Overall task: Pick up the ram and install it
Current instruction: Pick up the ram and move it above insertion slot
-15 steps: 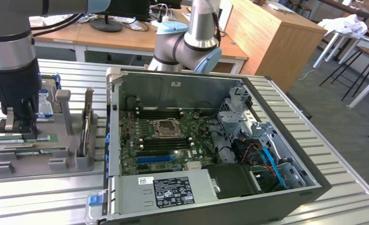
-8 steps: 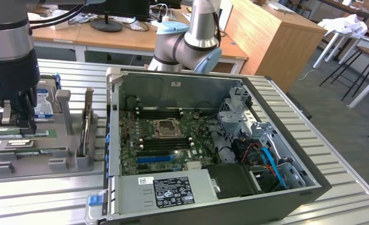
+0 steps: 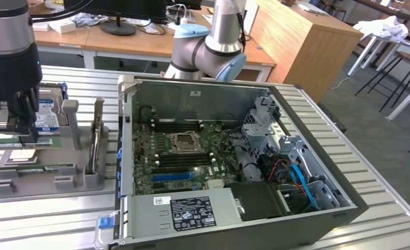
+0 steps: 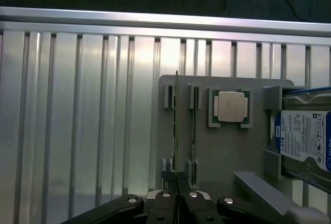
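Black jaws pinched shut on the ram (image 4: 176, 125), thin green stick seen edge-on, above grey tray (image 4: 227, 151)

ram (image 4: 176, 125): long thin green stick, edge-on in the wrist view, standing on its long edge. It runs straight along the outermost slot pair at the edge of the grey holder (image 4: 227, 151). Its middle is pinched between the closed fingers of the gripper (image 4: 176, 181). Can't tell if it's seated in the slots or lifted clear.
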